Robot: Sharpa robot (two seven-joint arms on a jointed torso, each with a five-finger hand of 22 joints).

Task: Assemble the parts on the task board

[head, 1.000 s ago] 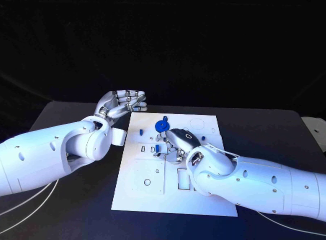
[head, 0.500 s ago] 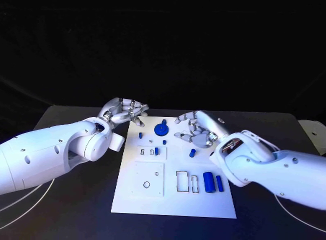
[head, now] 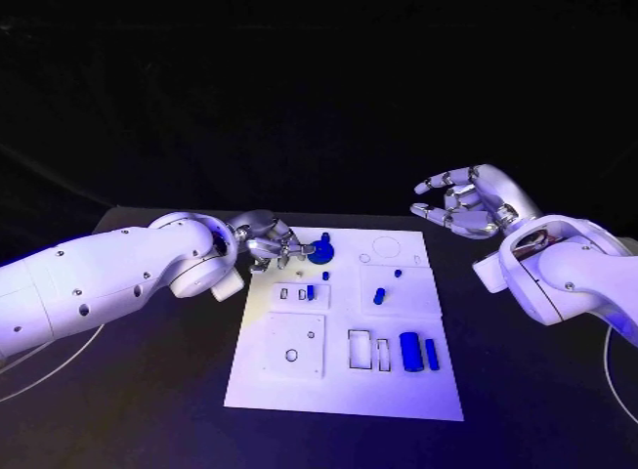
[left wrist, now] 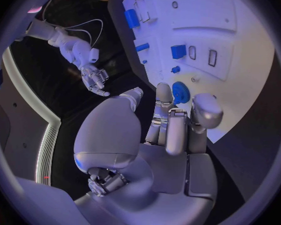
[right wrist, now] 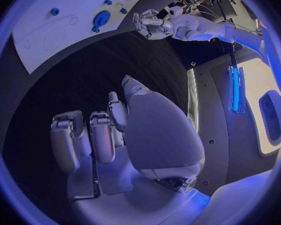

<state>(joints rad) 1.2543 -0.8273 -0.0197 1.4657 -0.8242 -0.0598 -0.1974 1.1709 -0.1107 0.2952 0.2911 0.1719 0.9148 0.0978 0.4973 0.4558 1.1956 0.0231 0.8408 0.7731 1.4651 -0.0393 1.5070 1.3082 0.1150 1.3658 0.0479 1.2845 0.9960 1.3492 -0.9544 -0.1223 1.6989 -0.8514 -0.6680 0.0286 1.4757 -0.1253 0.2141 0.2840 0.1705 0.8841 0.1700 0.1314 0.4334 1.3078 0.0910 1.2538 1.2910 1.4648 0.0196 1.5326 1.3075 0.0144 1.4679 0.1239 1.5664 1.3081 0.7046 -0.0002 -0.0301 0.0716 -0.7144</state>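
Left hand (head: 267,239) sat at the board's (head: 333,381) far left corner, fingers curled just beside the blue gear (head: 320,253); contact with the gear could not be told, nothing visibly grasped. Right hand (head: 467,202) was raised well off the board's right side, fingers loosely curled, empty. Gear stood on the board near its far edge. Two long blue parts (head: 419,353) lay by the rectangular slots at the near right; a small blue part (head: 379,295) lay mid-board.
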